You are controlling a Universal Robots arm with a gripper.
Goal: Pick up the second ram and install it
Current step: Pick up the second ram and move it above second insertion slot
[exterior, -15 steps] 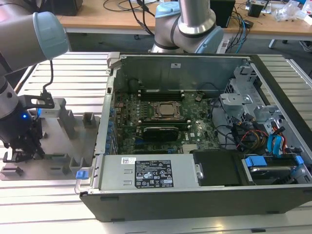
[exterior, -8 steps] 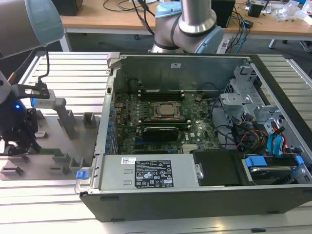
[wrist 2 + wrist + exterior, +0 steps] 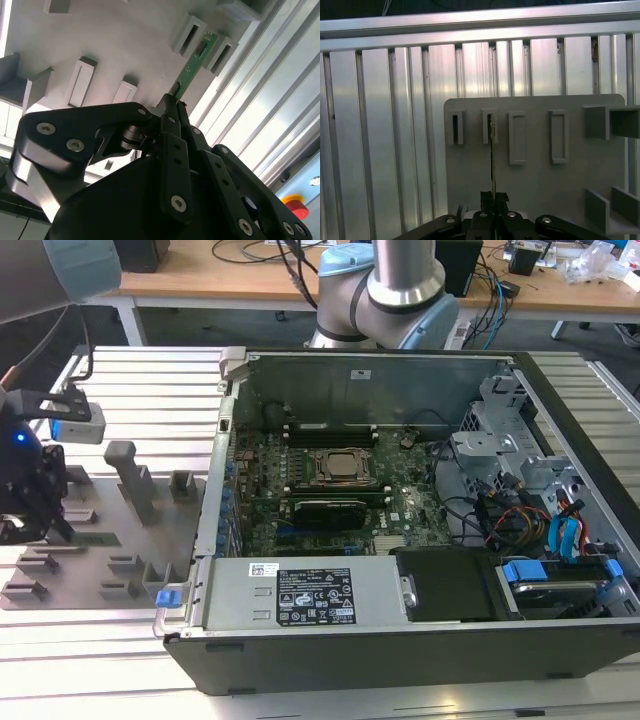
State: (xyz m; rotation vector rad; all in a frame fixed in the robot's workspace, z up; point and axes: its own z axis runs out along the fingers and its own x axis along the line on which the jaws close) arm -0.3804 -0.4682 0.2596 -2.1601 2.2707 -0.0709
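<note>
**A:** where's the second ram [image 3: 192, 67] at?

**B:** the gripper [image 3: 172, 102] is clamped shut on one end of it, over the grey holder plate [image 3: 100, 570] at the exterior view's left. Edge-on grip, probably so it stays in line with the holder slot [image 3: 490, 127]. The open PC case [image 3: 400, 490] is well apart.

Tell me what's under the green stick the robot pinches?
A grey holder plate with slotted blocks lies under the second ram. The shut gripper covers its near end. Whether the far tip sits in a slot is hidden.
</note>
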